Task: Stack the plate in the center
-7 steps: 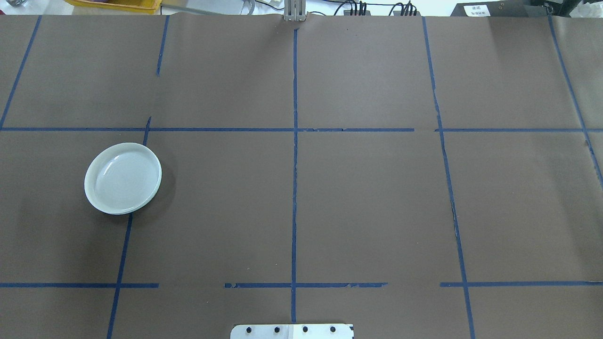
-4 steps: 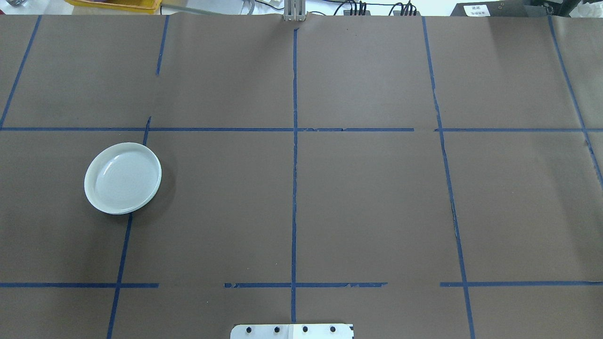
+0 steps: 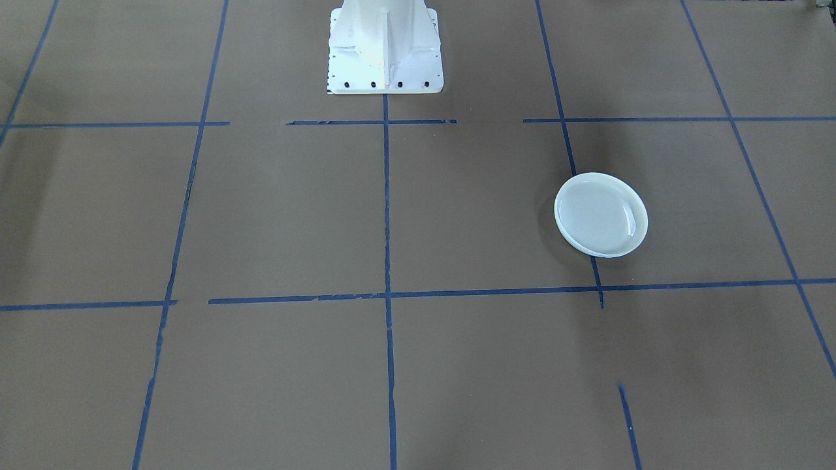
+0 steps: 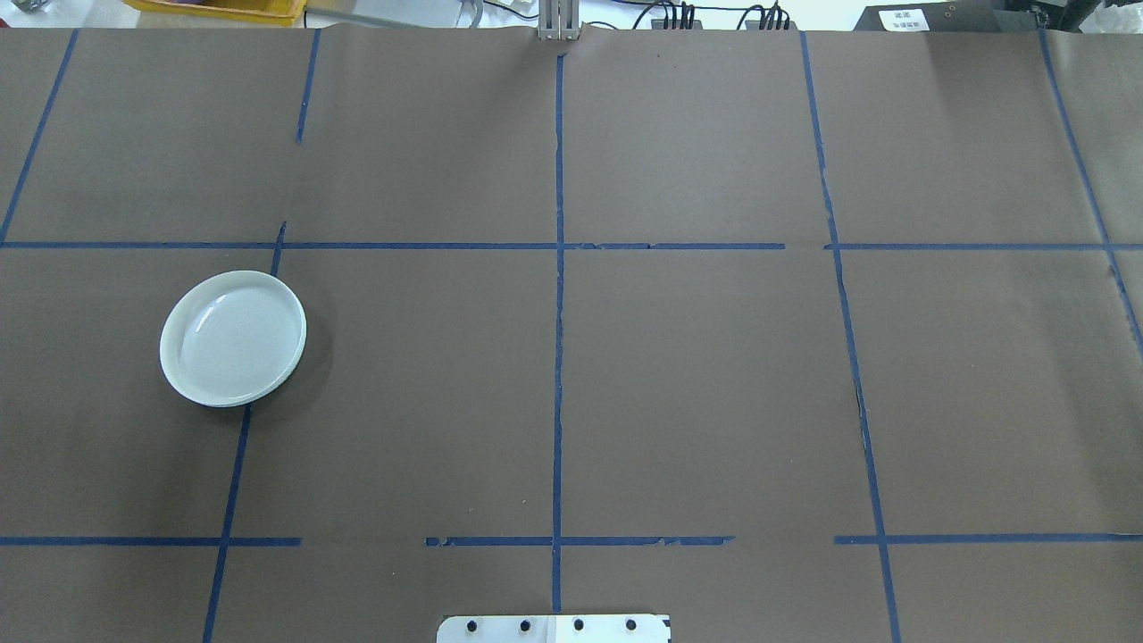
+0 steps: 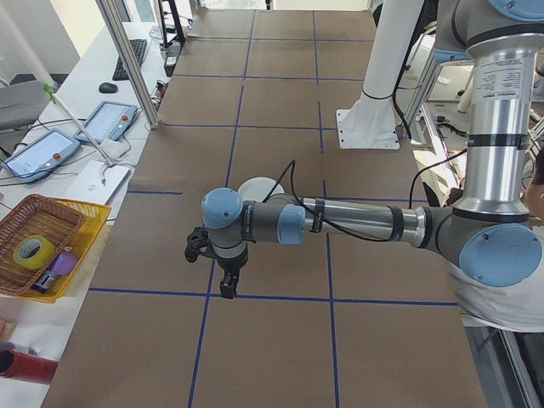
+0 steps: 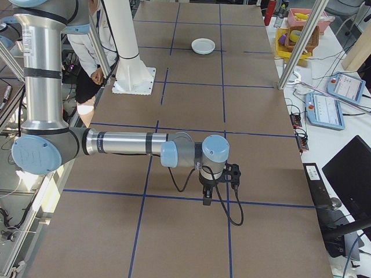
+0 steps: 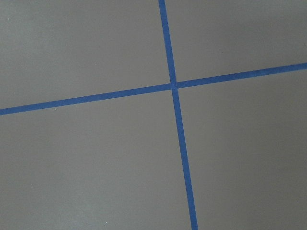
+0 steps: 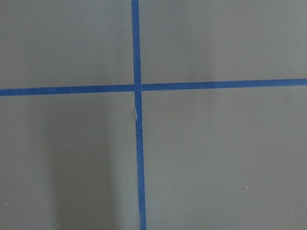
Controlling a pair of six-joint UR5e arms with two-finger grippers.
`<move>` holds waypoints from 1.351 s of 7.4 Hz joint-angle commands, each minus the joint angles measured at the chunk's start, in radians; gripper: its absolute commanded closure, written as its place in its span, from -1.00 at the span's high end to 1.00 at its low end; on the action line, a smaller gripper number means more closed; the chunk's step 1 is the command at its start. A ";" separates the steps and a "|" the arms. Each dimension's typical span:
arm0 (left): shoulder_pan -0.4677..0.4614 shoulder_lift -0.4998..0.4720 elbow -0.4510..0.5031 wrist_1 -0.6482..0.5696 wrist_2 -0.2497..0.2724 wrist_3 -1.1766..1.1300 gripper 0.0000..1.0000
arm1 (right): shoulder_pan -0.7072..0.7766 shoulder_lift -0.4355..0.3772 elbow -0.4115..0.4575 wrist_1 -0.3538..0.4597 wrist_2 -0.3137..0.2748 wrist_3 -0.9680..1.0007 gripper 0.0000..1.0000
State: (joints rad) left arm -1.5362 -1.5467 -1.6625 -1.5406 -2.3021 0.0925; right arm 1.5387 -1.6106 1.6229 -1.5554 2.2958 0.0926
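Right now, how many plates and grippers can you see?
Plates: 1, the plate on the robot's left side.
Grippers: 2, left gripper and right gripper, both empty above the table.
Total: 3

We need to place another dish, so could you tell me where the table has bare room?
Nearly everywhere. The middle squares either side of the central tape line are bare, as is the whole right half. Only the plate on the left occupies space, overlapping a tape line there.

Glossy plate [image 4: 233, 338], matt brown paper [image 4: 696, 384]
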 commanded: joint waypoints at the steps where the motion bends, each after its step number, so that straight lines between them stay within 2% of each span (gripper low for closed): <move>1: 0.001 0.000 0.004 -0.001 0.000 0.000 1.00 | 0.000 0.000 0.000 0.000 -0.001 -0.001 1.00; 10: 0.002 -0.001 0.026 -0.003 -0.003 0.003 1.00 | 0.000 0.000 0.000 0.000 0.001 0.001 1.00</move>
State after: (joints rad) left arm -1.5341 -1.5477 -1.6377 -1.5429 -2.3056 0.0950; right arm 1.5386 -1.6107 1.6230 -1.5554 2.2963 0.0935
